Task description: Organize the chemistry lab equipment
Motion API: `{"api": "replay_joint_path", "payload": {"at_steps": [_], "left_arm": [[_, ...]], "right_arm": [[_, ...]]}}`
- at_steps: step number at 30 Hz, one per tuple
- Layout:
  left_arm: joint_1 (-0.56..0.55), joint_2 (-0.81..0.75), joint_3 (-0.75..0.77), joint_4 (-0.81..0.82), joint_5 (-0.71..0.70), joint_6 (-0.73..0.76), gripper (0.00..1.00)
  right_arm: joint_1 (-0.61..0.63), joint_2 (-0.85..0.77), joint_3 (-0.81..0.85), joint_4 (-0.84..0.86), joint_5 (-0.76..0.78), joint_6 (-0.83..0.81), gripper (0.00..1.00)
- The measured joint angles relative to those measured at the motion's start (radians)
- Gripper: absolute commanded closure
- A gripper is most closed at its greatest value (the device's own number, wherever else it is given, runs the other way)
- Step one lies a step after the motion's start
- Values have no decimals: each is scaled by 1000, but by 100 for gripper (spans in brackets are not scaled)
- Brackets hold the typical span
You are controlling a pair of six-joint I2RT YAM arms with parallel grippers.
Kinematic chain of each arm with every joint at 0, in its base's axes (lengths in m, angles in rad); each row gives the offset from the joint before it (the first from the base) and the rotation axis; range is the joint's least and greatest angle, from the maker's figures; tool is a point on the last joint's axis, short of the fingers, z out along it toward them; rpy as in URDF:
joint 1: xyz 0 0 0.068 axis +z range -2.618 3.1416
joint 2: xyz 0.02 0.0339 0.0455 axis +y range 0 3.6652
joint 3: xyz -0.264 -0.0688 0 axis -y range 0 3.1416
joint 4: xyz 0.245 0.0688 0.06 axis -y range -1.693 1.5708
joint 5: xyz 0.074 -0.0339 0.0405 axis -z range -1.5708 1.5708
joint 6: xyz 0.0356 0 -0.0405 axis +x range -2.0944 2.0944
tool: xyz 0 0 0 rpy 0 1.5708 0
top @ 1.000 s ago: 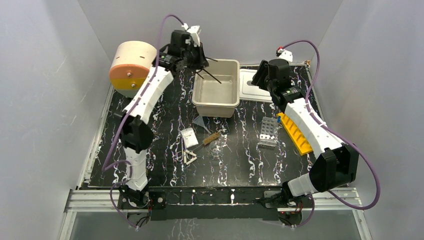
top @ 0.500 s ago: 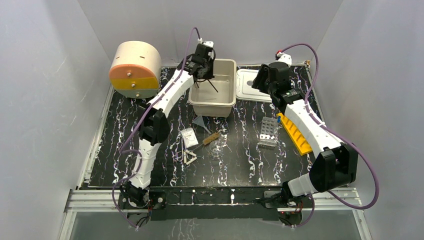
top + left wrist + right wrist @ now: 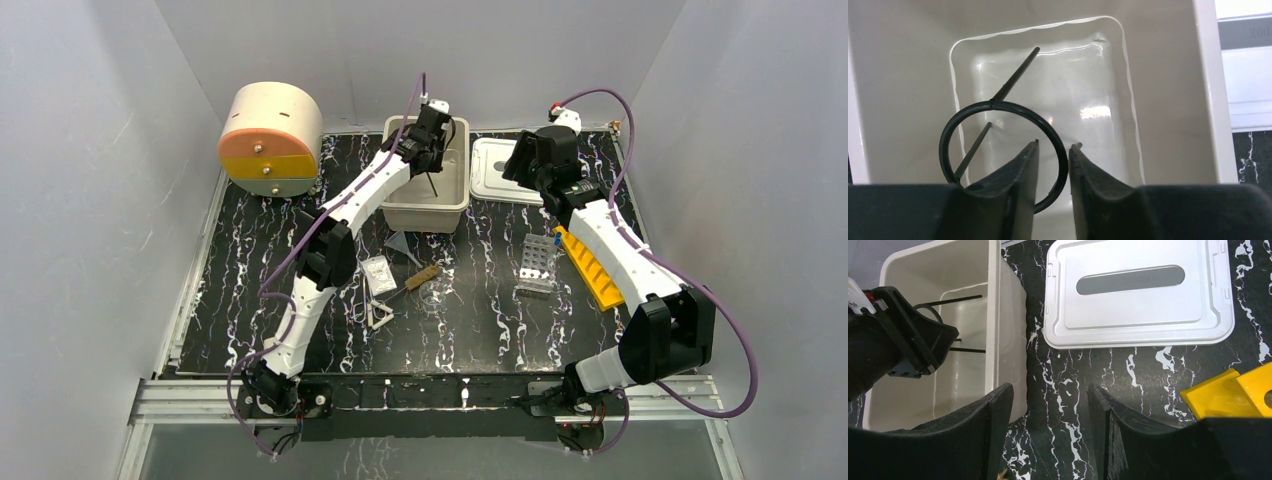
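Note:
My left gripper [image 3: 429,160] hangs over the beige bin [image 3: 428,208]. In the left wrist view its jaws [image 3: 1054,146] stand slightly apart, with the wire of a black ring [image 3: 998,103] passing between them beside the right finger; thin rods [image 3: 1018,72] run from the ring into the bin [image 3: 1168,100]. My right gripper [image 3: 520,160] is open and empty near the lid [image 3: 1048,390]. On the table lie a white triangle frame [image 3: 380,316], a wood-handled tool [image 3: 422,277], a clear packet [image 3: 377,273], a grey cone [image 3: 400,245], a grey holed rack [image 3: 536,264] and a yellow tube rack [image 3: 592,268].
The white bin lid [image 3: 500,170] lies flat right of the bin. The beige-and-orange drum [image 3: 268,140] stands at the back left. Grey walls close in on three sides.
My left arm has lowered the ring with its rods into the bin. My right arm has not moved.

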Motion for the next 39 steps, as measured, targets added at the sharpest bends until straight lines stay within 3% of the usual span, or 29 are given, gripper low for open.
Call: {"api": "replay_joint_path", "payload": {"at_steps": [5,12,16,19,27,33,39], "left_arm": [[4,0,24,0,-15,5,49],[7,-26,44,10,5,-2,34],[7,-92,6,12,23,-1,20],[12,-185,-68,11,39,-6,15],[68,-523,-360,13,110,-48,12],[126,-741,-642,-3,108,-121,16],[162,-910,-975,-58,112,-254,24]], "right_arm": [[0,-1,-6,0,-6,-5,35],[0,0,-6,1,-47,-38,35],[0,13,9,-1,-108,-78,35],[0,48,48,0,-173,-108,35],[51,174,210,-34,-279,-191,41],[166,266,316,-60,-283,-228,41],[268,276,323,-107,-266,-250,41]]}}
